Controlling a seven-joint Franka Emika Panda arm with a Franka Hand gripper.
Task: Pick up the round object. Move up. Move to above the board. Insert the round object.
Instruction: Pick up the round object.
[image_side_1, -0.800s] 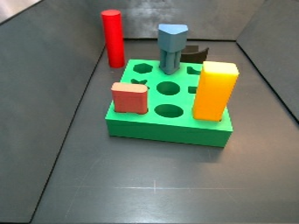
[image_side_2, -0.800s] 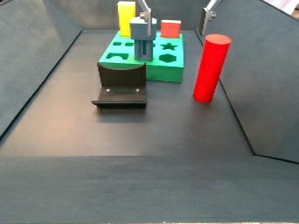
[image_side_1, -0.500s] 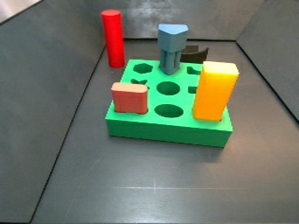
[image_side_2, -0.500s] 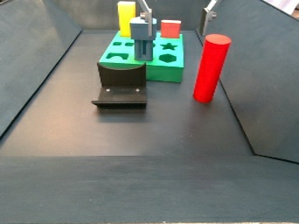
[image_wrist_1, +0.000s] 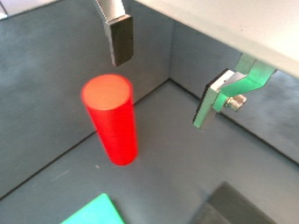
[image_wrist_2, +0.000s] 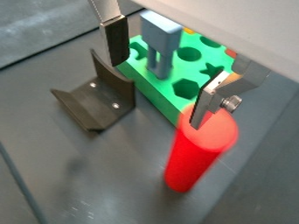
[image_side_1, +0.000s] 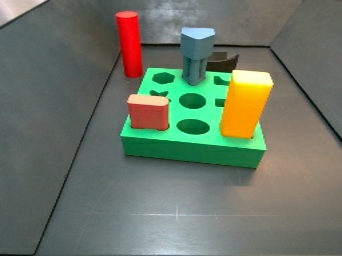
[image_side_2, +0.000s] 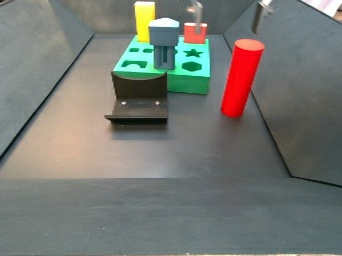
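Note:
The round object is a tall red cylinder (image_side_1: 128, 42) standing upright on the floor beside the green board (image_side_1: 187, 148); it also shows in a side view (image_side_2: 238, 78). My gripper (image_side_2: 230, 14) is open and empty, high above the cylinder, with only its fingertips (image_side_2: 198, 14) showing. In a wrist view the gripper (image_wrist_1: 167, 74) is open with the cylinder's top (image_wrist_1: 107, 91) below, off to one side of the gap. In a wrist view the gripper (image_wrist_2: 162, 74) hangs over the board (image_wrist_2: 177, 96), and the cylinder (image_wrist_2: 198, 153) stands under one finger.
On the board stand a grey-blue pentagonal peg (image_side_1: 198, 55), a yellow block (image_side_1: 246, 102) and a short salmon-red block (image_side_1: 147, 112). The dark fixture (image_side_2: 138, 95) stands on the floor beside the board. Grey walls close in the floor on both sides.
In a side view my gripper's fingertips have shifted sideways, from above the board toward a spot above the red cylinder. The pieces have not moved.

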